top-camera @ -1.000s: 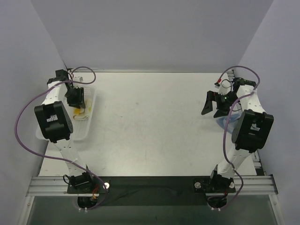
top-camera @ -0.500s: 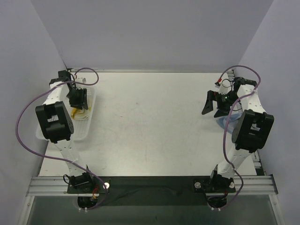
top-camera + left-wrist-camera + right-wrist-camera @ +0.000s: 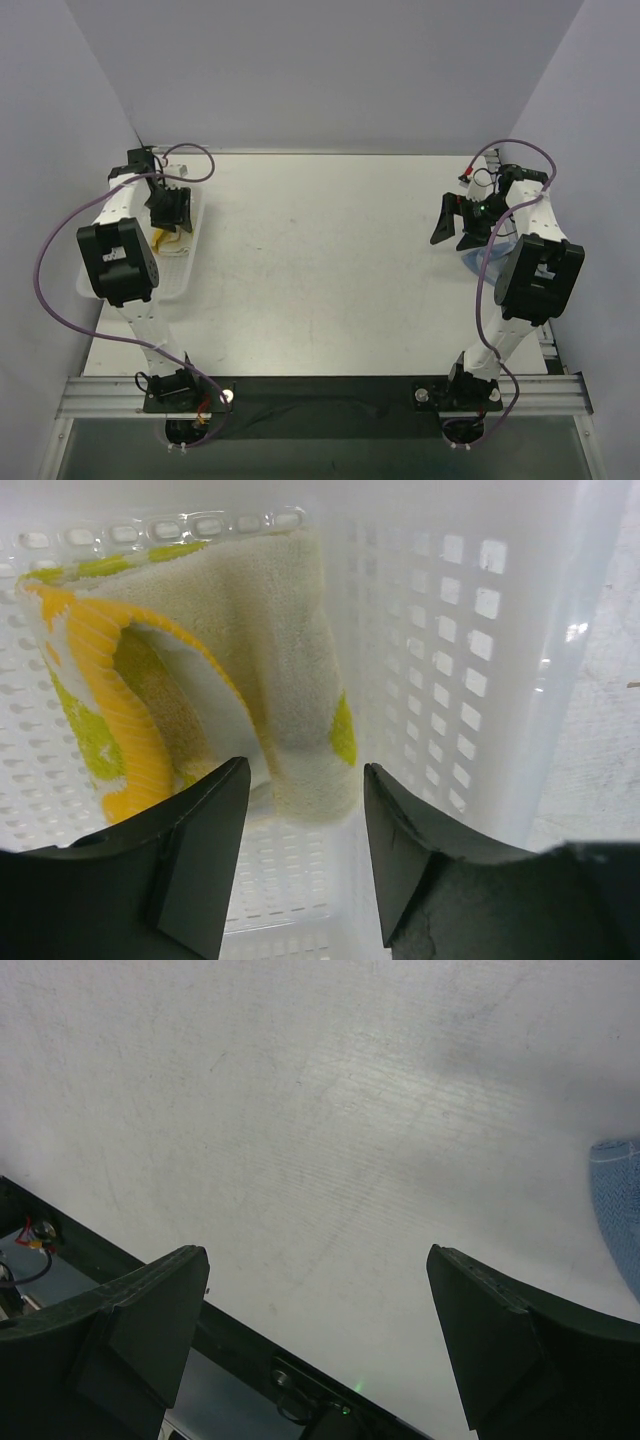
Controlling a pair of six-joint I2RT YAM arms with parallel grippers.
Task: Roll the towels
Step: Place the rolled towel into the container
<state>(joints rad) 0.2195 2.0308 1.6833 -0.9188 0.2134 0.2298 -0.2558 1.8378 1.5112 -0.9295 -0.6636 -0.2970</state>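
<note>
Left pincer (image 3: 305,780): parted, empty, hiding bottom of cream yellow-green printed towel (image 3: 250,630).
Right pincer (image 3: 315,1255): wide, empty.
Light blue cloth towel (image 3: 618,1195): cropped, 3 o'clock.

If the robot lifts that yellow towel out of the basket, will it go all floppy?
Probably floppy: the towel lies bent and folded over itself. Its fuzzy surface should grip the left pincer well, so it likely won't slip.

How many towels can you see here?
2. A cream-white printed towel lies in the mesh basket on the left; a light blue towel sits at the right, partly under the right arm. Others may be hidden.
</note>
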